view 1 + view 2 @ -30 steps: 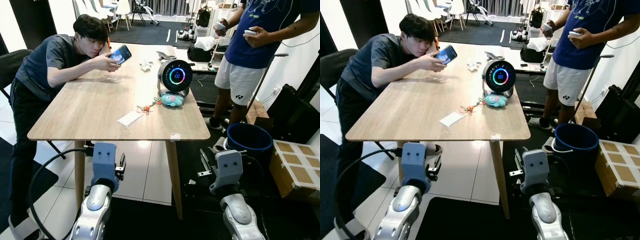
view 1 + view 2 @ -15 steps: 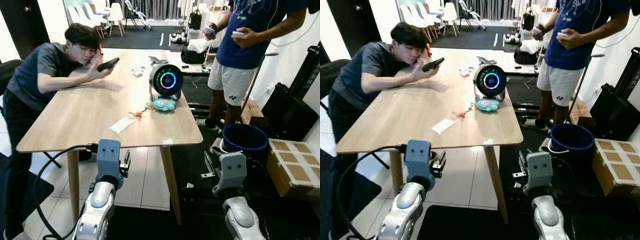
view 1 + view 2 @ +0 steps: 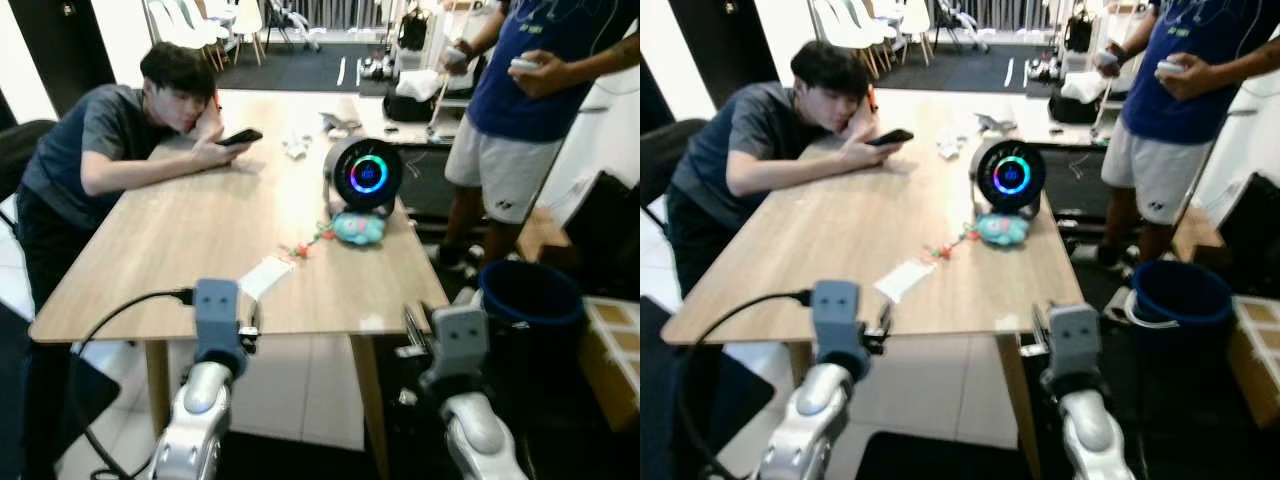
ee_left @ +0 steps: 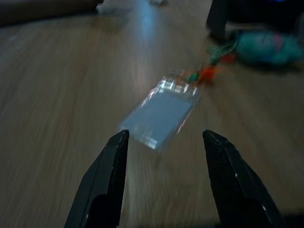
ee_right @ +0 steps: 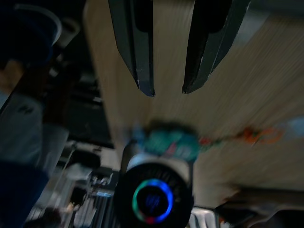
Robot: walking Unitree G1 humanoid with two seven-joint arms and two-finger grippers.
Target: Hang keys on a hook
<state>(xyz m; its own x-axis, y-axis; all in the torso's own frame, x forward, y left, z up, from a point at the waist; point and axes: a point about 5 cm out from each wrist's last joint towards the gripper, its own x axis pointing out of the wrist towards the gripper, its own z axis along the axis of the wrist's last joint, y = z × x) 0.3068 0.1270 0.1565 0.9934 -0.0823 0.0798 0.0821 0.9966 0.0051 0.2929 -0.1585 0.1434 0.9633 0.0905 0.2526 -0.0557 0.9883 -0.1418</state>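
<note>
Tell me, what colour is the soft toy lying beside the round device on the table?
Teal soft toy, clearest in the left eye view.

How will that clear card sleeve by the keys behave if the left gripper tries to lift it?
The card sleeve lies flat on the table, so fingers will probably slip over it. It looks thin and glossy: likely light and bendy. It seems joined to the keys, which may drag along.

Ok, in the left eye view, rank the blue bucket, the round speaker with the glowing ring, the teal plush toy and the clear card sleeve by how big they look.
Largest to smallest:
1. Blue bucket, though it stands farther from the camera
2. Round speaker
3. Teal plush toy and clear card sleeve: too alike to rank
</note>
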